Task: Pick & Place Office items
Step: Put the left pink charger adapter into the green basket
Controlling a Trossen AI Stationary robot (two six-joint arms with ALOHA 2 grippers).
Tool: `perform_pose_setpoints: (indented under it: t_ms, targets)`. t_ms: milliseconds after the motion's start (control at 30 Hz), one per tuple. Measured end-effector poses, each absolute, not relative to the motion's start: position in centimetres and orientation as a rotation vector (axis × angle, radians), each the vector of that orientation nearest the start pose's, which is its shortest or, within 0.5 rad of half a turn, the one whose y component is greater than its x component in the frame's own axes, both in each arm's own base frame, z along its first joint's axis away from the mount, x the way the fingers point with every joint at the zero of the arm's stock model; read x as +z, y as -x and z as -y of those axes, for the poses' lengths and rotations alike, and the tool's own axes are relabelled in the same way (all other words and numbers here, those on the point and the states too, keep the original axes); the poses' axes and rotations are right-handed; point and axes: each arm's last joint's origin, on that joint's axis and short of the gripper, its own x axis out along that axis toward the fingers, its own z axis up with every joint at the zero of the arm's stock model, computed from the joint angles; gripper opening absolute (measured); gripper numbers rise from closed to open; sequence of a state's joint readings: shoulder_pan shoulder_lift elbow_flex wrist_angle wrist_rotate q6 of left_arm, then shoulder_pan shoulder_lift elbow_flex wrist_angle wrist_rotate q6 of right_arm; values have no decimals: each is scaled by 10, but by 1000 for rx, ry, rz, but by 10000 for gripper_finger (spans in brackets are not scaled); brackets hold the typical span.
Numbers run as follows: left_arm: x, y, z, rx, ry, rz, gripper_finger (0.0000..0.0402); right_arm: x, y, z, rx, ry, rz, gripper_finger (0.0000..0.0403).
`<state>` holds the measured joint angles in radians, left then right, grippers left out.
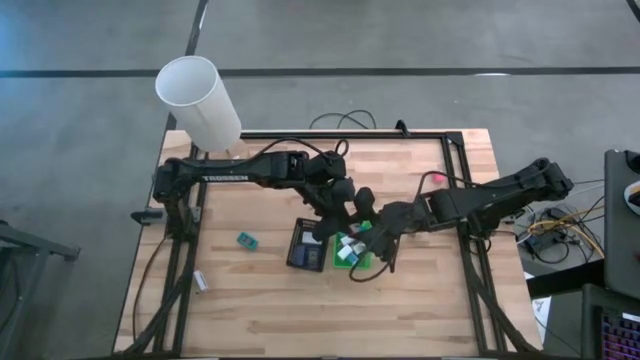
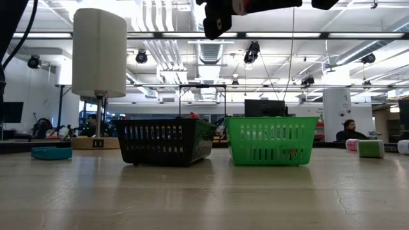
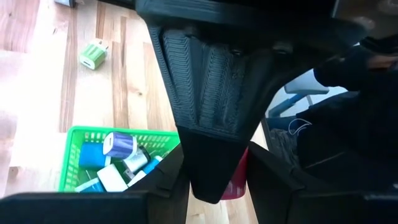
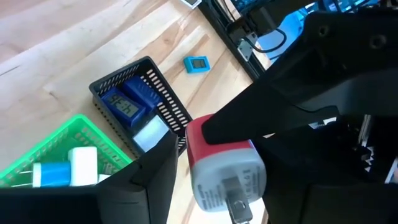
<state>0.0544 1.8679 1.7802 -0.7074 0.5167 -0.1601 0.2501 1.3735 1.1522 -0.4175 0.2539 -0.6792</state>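
Note:
A small charger block [image 4: 224, 168], red at one end and white at the pronged end, hangs in the air above the green basket [image 1: 352, 262] and the black basket [image 1: 305, 245]. My left gripper [image 1: 350, 212] is shut on it. My right gripper [image 4: 227, 199] is open. Its fingers stand on either side of the white end, and I cannot tell whether they touch it. The green basket holds several blue and white blocks [image 3: 115, 158]. The black one holds dark-blue rectangles [image 4: 127, 102]. My left gripper pinches the charger's red end [image 4: 208, 127] between its two fingers; a strip of that red end [image 3: 235, 183] shows beside the near finger. The fingers slant down from the table's left. The charger is lifted clear, prongs toward my right gripper.
A teal item [image 1: 247, 240] lies left of the black basket, a white one [image 1: 200, 282] near the left front, a pink one [image 1: 435, 178] at the back right and a green-white block [image 3: 93, 55] on the wood. The white lampshade cylinder [image 1: 197, 100] stands at the far left.

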Motion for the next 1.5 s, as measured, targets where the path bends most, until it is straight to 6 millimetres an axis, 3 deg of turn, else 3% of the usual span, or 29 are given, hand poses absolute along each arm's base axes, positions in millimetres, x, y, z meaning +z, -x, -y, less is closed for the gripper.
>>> perform_pose_setpoints:
  t_ms: [233, 567, 800, 933, 1067, 1267, 1500]
  targets:
    - [327, -411, -8, -375, 378, -817, 125, 310, -290, -66, 190, 802, -604, 129]
    - [327, -411, -12, -368, 374, -813, 127, 309, -289, -64, 114, 820, -639, 130]
    - [330, -404, -17, -387, 436, -858, 263, 306, -284, -62, 100, 816, -707, 130]
    - [328, -404, -18, -420, 492, -870, 306, 305, -283, -60, 88, 818, -717, 130]
    - [326, -401, -24, -395, 496, -894, 315, 307, -282, -61, 100, 815, -707, 130]
    - [331, -382, -44, -313, 526, -1022, 313, 317, -270, -58, 82, 776, -697, 130]
    - [349, -358, -43, -147, 306, -1059, 313, 328, -244, -51, 38, 659, -680, 130]
